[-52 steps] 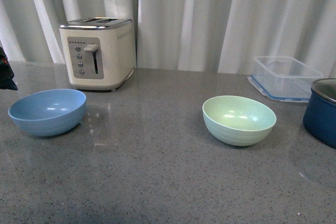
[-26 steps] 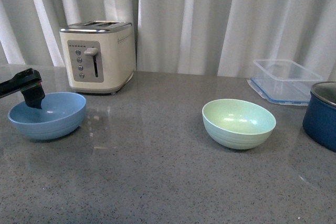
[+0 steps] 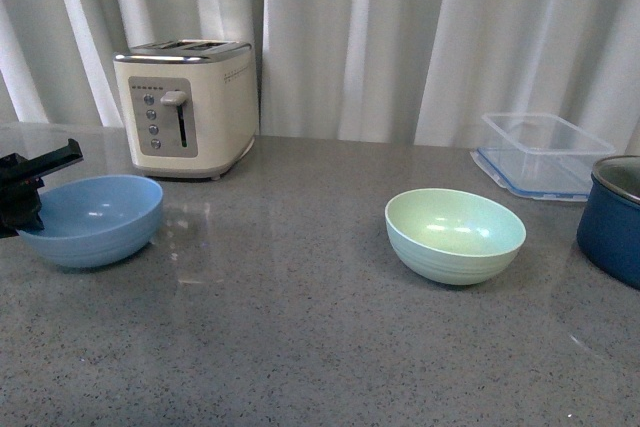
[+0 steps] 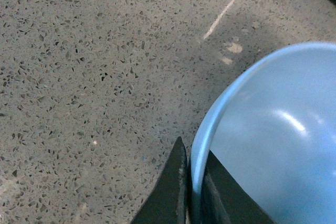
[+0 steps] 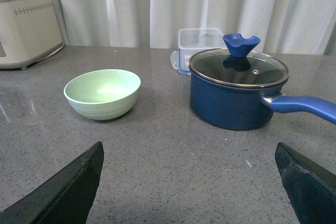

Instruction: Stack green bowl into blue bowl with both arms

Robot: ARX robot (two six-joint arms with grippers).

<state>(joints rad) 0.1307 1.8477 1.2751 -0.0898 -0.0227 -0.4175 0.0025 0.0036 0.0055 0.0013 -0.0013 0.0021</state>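
The left gripper (image 3: 22, 192), over the blue bowl (image 3: 100, 217) half a second ago, has dropped to its left rim. Its fingers (image 4: 173, 192) now pinch that rim, one inside and one outside. The bowl sits on the worktop (image 3: 300, 327), well apart from the green bowl (image 3: 455, 235) to the right. The right gripper (image 5: 189, 148) faces the green bowl from a distance, spread wide. The blue bowl looks ready to move.

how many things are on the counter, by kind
bowls: 2, the blue bowl and the green bowl
toaster: 1
clear container: 1
navy pot: 1
total: 5
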